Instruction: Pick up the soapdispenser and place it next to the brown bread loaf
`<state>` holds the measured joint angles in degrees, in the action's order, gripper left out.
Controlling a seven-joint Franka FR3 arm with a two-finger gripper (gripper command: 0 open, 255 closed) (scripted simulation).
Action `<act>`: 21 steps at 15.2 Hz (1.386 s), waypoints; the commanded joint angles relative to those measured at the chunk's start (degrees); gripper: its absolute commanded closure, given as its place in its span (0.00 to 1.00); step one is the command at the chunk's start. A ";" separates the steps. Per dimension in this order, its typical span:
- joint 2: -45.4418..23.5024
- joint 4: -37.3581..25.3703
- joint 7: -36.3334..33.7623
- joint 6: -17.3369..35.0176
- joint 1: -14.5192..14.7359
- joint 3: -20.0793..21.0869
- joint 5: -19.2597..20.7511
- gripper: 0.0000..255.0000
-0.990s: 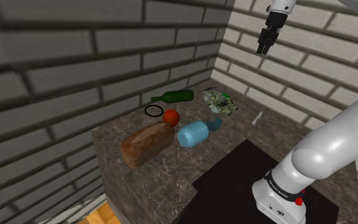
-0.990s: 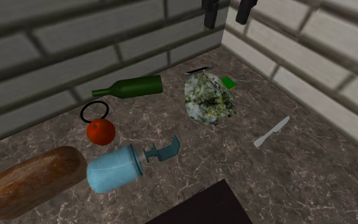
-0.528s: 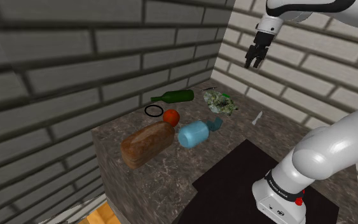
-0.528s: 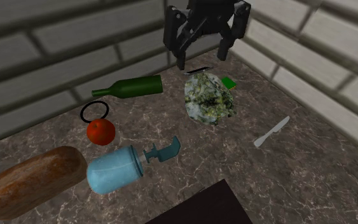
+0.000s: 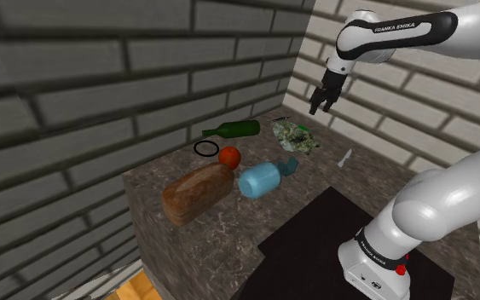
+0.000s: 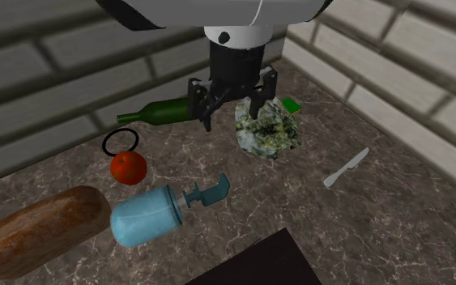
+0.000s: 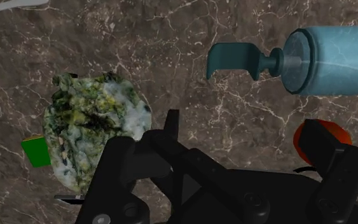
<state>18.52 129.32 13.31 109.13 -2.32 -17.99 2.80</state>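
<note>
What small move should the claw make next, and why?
Probably glide across to the blue soap dispenser and lower over its body. The claw is open and hangs above the table near the green bottle, well off to one side of the dispenser, which lies on its side, untouched.

You're looking down on a dark marbled counter (image 7: pixel 171 51). Your gripper (image 7: pixel 225 156) stands open, clasping nothing. Beyond one finger the blue soap dispenser (image 7: pixel 336 60) lies on its side. A red round thing (image 7: pixel 301 145), perhaps a tomato, peeks from behind that finger. A mottled green-white lump (image 7: pixel 91 130) sits by the other finger.
</note>
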 commanded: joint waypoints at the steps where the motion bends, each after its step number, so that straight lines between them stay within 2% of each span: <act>1: 0.36 4.76 -1.75 5.14 0.23 0.76 0.12 0.00; 9: -5.58 15.29 -7.50 23.74 2.20 3.27 -1.05 0.00; 17: -18.85 19.41 -12.21 43.04 5.15 5.93 -4.35 0.00; 21: -23.01 19.34 -11.49 47.22 5.43 6.48 -6.25 0.00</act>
<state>-3.59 148.60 1.43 155.49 3.14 -11.56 -3.01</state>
